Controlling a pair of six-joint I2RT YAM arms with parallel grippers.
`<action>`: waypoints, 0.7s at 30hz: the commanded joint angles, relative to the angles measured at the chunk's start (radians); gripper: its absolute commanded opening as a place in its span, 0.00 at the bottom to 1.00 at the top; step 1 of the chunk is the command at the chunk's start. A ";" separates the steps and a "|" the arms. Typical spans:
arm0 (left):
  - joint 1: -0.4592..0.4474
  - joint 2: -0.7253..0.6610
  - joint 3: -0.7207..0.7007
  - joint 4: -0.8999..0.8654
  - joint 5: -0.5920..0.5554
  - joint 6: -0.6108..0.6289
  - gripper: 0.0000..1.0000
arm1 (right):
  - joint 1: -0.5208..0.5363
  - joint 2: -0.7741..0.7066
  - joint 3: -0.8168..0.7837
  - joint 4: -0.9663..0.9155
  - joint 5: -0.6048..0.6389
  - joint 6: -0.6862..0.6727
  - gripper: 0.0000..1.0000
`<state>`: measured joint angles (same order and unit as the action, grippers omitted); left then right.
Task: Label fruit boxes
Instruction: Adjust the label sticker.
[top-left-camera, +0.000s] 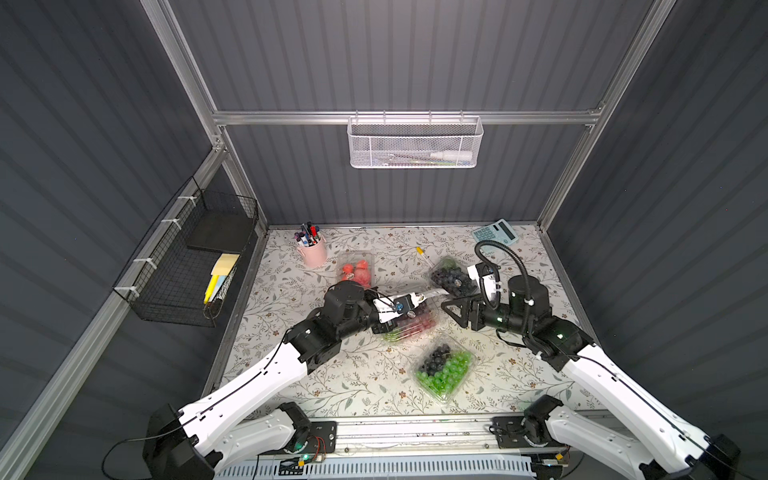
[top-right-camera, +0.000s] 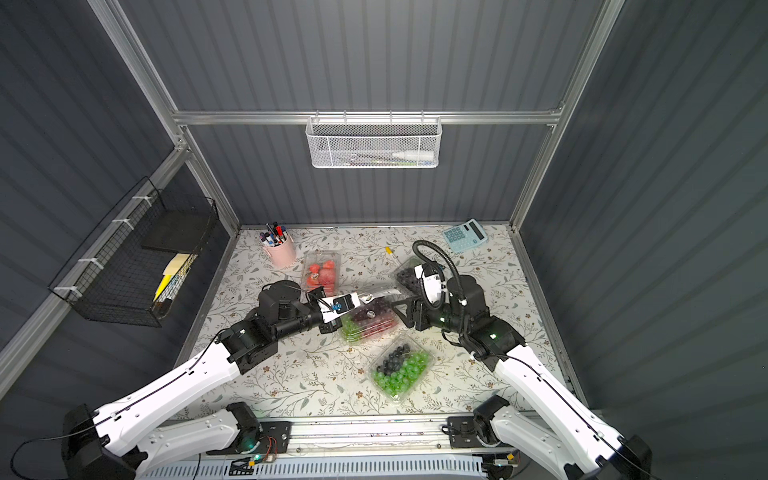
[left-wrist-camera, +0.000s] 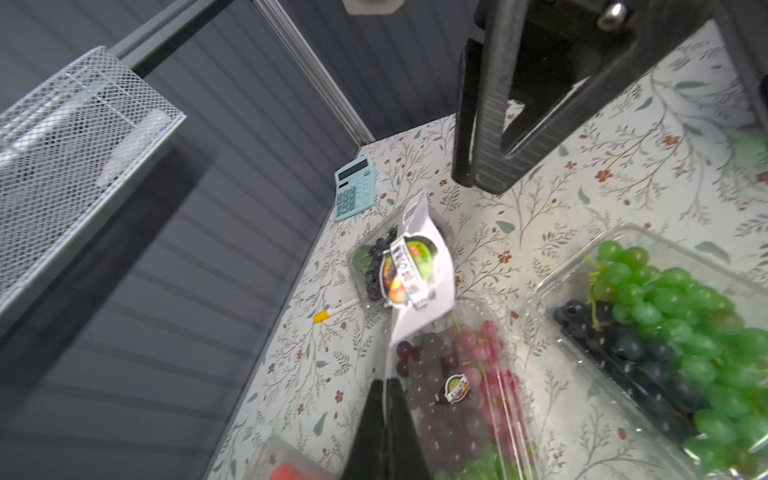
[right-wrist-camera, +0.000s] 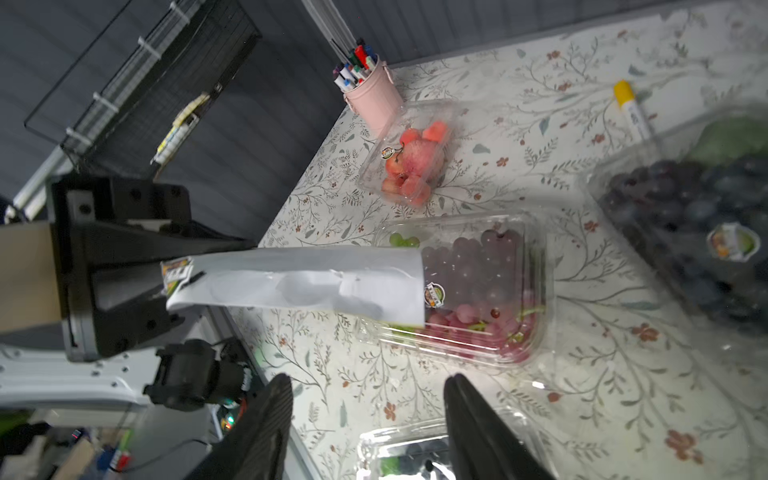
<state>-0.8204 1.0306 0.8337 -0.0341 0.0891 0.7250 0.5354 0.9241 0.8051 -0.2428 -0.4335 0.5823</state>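
1. Jaws of the left gripper (left-wrist-camera: 386, 399) are pinched tight on one end of the white sticker sheet (left-wrist-camera: 419, 324). The sheet is held up over the red and green grape box (left-wrist-camera: 465, 365).
2. Jaws of the right gripper (right-wrist-camera: 365, 399) are spread apart, with nothing between them. This gripper is seen near the free end of the sheet in both top views.
3. Four clear boxes are laid on the table (top-left-camera: 291, 374), which is covered by a pale cloth with leaves and little flowers.
   - The red fruit box (top-left-camera: 355, 272) is set near the pink cup of pens (top-left-camera: 312, 251).
   - The blueberry box (top-left-camera: 453, 280) is set beside the right arm.
   - The box of green grapes and dark berries (top-left-camera: 444, 372) is laid nearest the front edge.
4. The table is shut in by dark grey ribbed walls with silver bars.
   - A white mesh basket (top-left-camera: 413, 143) is hung on the back wall.
   - A black wire basket (top-left-camera: 187, 266) is hung on the left wall.
   - A blue calculator (top-left-camera: 495, 232) is laid in the far right corner.
   - A yellow-capped marker (top-left-camera: 422, 252) is laid between the red fruit and blueberry boxes.
5. A small round sticker (left-wrist-camera: 457, 388) is seen on the red and green grape box. Like ones are seen on the blueberry and red fruit boxes. One colourful label (left-wrist-camera: 409, 270) is left on the sheet. Its writing is too blurred to be read.
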 joint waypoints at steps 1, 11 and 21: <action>-0.016 -0.015 -0.030 0.078 -0.115 0.138 0.00 | -0.003 0.004 -0.010 0.144 -0.083 0.413 0.63; -0.060 0.019 -0.057 0.161 -0.163 0.213 0.00 | 0.049 0.021 -0.105 0.438 -0.058 0.849 0.67; -0.105 0.035 -0.065 0.173 -0.169 0.243 0.00 | 0.103 0.143 -0.056 0.557 -0.005 0.933 0.57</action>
<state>-0.9161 1.0668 0.7830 0.1158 -0.0727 0.9451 0.6342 1.0615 0.7166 0.2485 -0.4747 1.4685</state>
